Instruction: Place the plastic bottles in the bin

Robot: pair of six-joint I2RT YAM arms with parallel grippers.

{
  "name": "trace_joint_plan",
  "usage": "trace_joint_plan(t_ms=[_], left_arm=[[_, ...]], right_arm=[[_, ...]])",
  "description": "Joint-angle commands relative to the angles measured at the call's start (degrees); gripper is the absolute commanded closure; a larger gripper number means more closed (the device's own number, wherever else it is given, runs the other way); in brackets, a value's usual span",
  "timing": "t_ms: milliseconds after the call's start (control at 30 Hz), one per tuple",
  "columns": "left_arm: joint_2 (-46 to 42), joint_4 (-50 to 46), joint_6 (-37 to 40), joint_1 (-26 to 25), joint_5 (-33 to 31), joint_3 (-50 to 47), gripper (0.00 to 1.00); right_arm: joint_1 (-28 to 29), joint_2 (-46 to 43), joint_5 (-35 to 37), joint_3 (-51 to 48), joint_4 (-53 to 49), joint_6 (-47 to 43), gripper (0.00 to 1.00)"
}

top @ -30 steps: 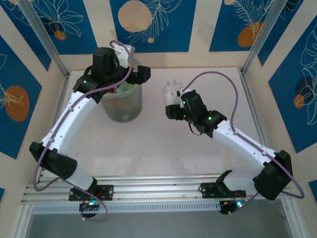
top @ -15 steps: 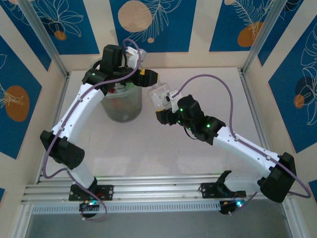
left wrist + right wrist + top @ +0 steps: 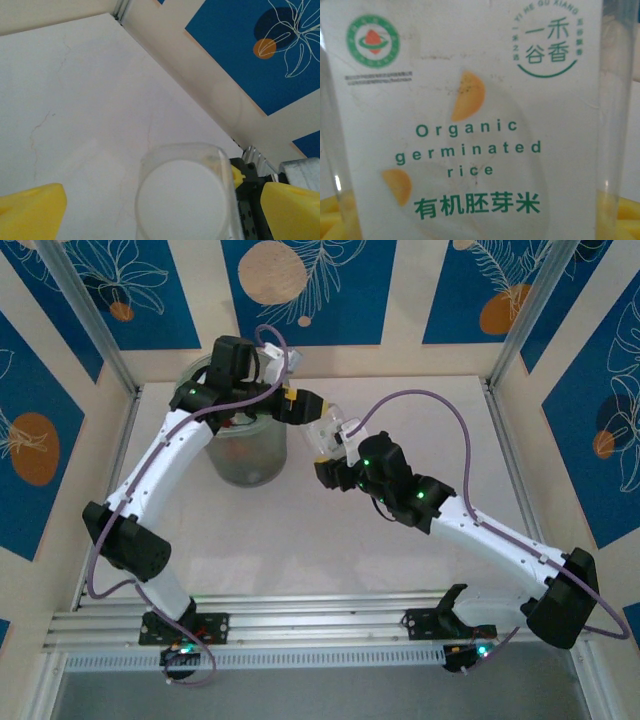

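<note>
Right arm has swung its bottle leftward, to just right of the bin; left gripper has come off the bin to meet it. Right gripper pinches the bottle's labelled body. Left fingers are spread wide, bottle's end between them, untouched. Looks like a handover: left must close, right let go, then drop in.

Both arms have white links, black joints, purple cables, yellow tool fingers.
</note>
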Motion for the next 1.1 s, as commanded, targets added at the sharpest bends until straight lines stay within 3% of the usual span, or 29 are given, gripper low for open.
trace_joint_plan(t_ms=[0,233,533,867,967,1067], left_arm=[[-3.13,-0.43,0.97,-0.61,0.34,-2.14,0.0],[-7.33,5.14,-2.79,-1.14,1.35,-9.16,0.0],[-7.35,10.38,-6.79,-3.07,4.83,-10.87,0.02],[-9.25,16.07,-12.3,-3.25,1.72,-14.03,0.42],[-10.29,18.47,-15.1,-3.25,0.42,-15.51,0.51],[-11.87,18.99,-16.64,-3.25,-3.27,-16.66,0.59]], right_arm=[[0.55,-2.49,2.58,0.74,3.67,-1.35,0.48],[0.56,-3.11,3.79,0.86,6.03,-1.04,0.48],[0.56,-1.93,4.23,2.21,7.33,-0.53,0.48],[0.54,-1.85,3.35,2.94,6.84,-0.26,0.46],[0.56,-1.89,3.36,3.33,6.21,-0.09,0.36],[0.56,-2.02,3.27,3.99,5.09,0.3,0.11]])
